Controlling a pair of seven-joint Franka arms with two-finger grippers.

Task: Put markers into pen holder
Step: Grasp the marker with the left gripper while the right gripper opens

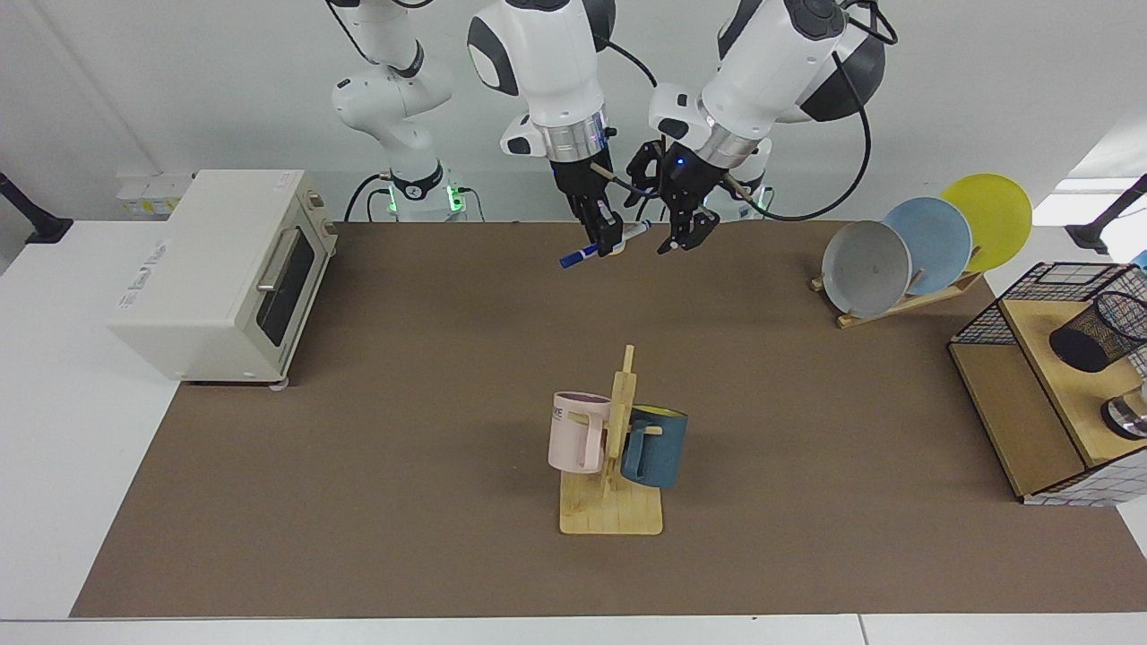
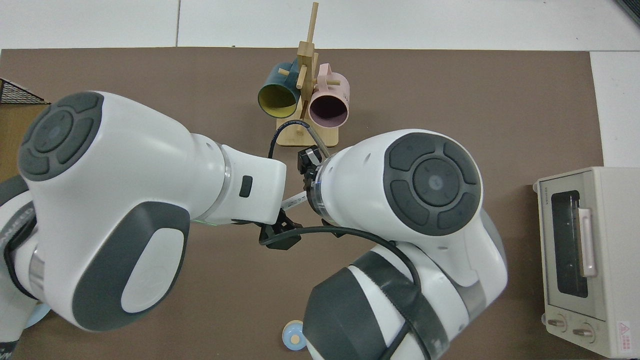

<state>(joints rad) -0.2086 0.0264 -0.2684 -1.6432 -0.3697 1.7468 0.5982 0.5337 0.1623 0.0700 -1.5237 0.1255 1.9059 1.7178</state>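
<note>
Right end effector (image 1: 607, 235): raised above the far middle of the table, fingers clamped on the marker near its middle; in the top view it is hidden under its own arm
Marker (image 1: 599, 247): held in the air, tilted, blue cap end low toward the toaster oven side, white barrel rising toward the left end effector; in the top view only a short piece of white barrel (image 2: 295, 200) shows between the two arms
Left end effector (image 1: 683, 235): just beside the upper end of the marker, fingers apart and pointing down; whether a finger touches the marker cannot be told; in the top view its black fingers (image 2: 280, 234) show below the barrel
Pen holder (image 1: 1098, 332): black wire-mesh cup lying tilted on the wooden shelf at the table's edge, well apart from both end effectors
Wire basket (image 1: 1030, 300): boxy black frame around the far part of that wooden shelf
Metal cylinder (image 1: 1127, 416): small and shiny, on the same shelf, nearer the camera than the pen holder
Mug tree (image 1: 614, 466): wooden stand in the middle of the brown mat, a pink mug (image 1: 578, 432) and a dark blue mug (image 1: 654, 445) hanging on either side
Toaster oven (image 1: 219, 273): cream, door shut, at the mat's edge
Plate rack (image 1: 905, 300): holds a grey, a blue and a yellow plate on edge
Small round blue object (image 2: 295, 338): on the mat near the arm bases
</note>
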